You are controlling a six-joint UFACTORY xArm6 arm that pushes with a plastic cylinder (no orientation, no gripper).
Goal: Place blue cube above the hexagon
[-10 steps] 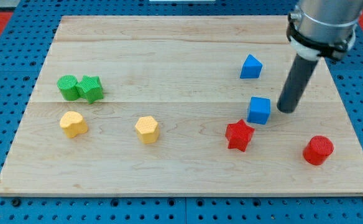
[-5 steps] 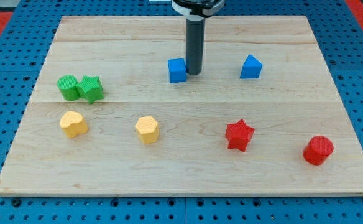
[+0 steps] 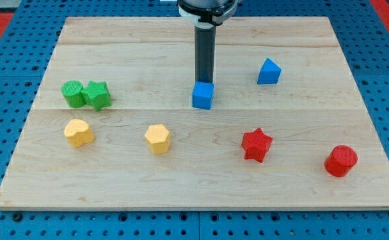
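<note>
Now my tip (image 3: 204, 83) is touching the blue cube (image 3: 202, 96) from the view's top, gripping nothing; the cube is sitting up-right of the yellow hexagon (image 3: 158, 139).

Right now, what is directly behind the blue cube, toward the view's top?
My tip stands right behind the blue cube, at its top edge. The cube's upper face covers the rod's very end, so actual contact cannot be seen. Beyond the rod, only bare board shows.

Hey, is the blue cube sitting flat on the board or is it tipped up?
Flat. The blue cube rests squarely on the wooden board, top face level, no edge lifted. My tip stands just behind it, toward the view's top.
</note>
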